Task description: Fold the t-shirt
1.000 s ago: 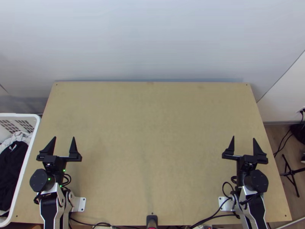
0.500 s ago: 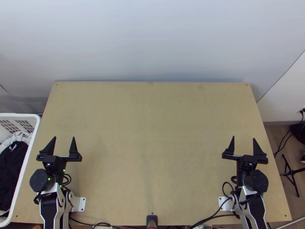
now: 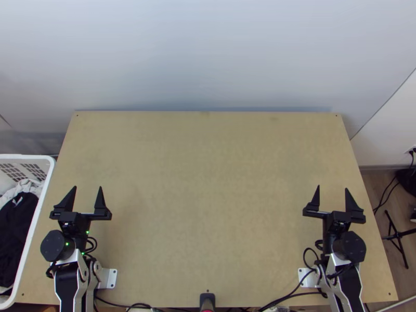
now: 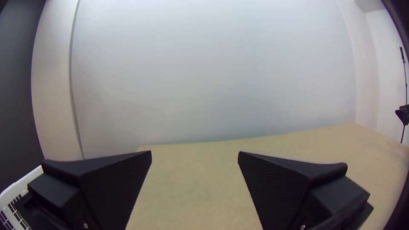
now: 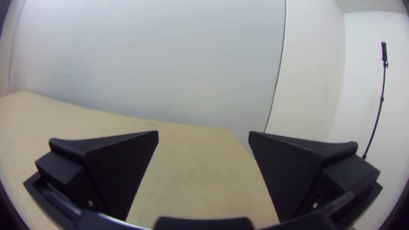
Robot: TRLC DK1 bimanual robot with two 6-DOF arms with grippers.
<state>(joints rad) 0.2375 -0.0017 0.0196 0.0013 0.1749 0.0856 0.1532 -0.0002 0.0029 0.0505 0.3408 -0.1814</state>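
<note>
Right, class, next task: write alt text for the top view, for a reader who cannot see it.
The left gripper and right gripper, both open and holding nothing, point away from the near edge of a light wooden table. Beside the table's left edge, a white basket holds black cloth.

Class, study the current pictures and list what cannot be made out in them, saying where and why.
- White basket, top view: its outer side is cut off by the left edge.
- Black cloth, top view: cut off by that edge and bunched, so its garment type is unclear.
- Pale cloth, top view: partly covered by the black cloth.
- Thin pole, right wrist view: foot hidden behind the right gripper.
</note>
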